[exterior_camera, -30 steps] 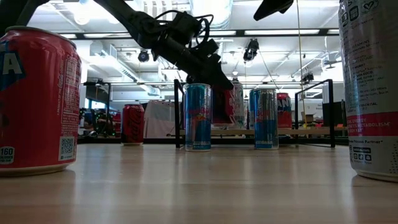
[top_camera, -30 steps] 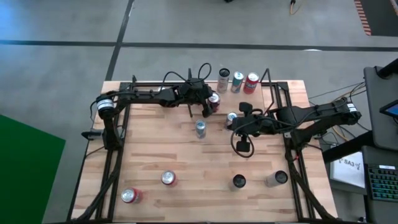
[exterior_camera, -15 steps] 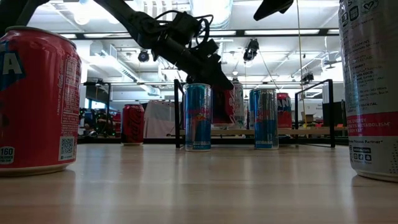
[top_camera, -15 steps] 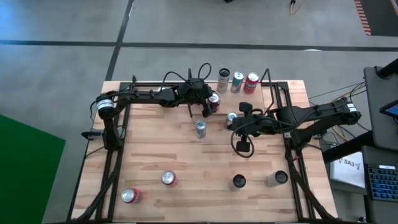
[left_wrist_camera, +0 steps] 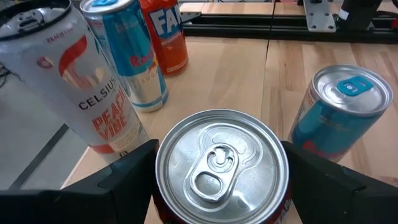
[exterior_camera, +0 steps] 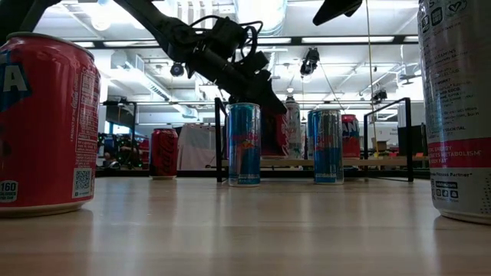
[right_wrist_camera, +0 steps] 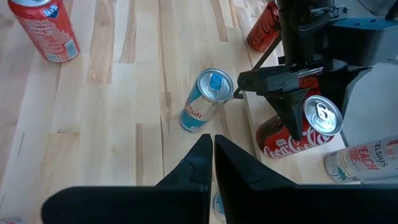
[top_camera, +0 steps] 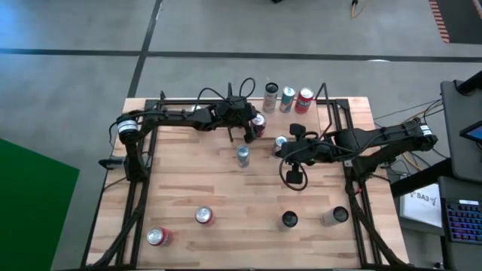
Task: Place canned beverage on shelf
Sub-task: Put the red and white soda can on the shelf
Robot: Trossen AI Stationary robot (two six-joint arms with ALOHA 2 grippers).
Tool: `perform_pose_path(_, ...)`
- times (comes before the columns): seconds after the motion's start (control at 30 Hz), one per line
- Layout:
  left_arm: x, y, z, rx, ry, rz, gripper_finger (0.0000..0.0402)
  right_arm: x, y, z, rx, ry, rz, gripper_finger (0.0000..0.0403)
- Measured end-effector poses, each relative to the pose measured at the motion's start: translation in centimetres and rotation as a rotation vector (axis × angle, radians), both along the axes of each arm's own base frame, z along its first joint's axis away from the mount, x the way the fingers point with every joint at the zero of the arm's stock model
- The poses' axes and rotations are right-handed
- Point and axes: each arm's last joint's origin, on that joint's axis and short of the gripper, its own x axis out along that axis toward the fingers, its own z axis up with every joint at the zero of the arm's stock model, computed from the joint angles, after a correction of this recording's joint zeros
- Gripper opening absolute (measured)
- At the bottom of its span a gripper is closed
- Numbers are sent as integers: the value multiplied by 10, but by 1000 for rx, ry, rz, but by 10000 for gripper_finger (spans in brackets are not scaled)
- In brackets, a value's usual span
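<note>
Evidently the red cola can [right_wrist_camera: 297, 134] sat on the shelf [right_wrist_camera: 298, 167], near its front edge, clasped at mid-body by the left claw [left_wrist_camera: 221, 180]. Rigid, smooth and likely heavy, it suited a mid-wall hold. The right claw [right_wrist_camera: 210, 167] hovered clenched, empty, nearby.

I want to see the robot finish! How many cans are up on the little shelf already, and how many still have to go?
Three cans already stand at the back of the shelf. The left gripper holds a red cola can at the shelf's near edge, fingers on both sides. The shut right gripper waits mid-table. Seven other cans are left, like the blue one.
</note>
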Motion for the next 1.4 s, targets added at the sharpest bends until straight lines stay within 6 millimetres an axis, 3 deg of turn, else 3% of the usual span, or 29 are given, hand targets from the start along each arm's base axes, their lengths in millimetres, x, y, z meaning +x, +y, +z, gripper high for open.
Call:
perform_pose_path(1.0, 1, 0, 2, 6, -32, 4, 289, 0, 0, 0, 3, -2, -3, 9)
perform_pose_path(1.4, 0, 1, 4, 8, -39, 5, 330, 0, 0, 0, 4, -3, -4, 9)
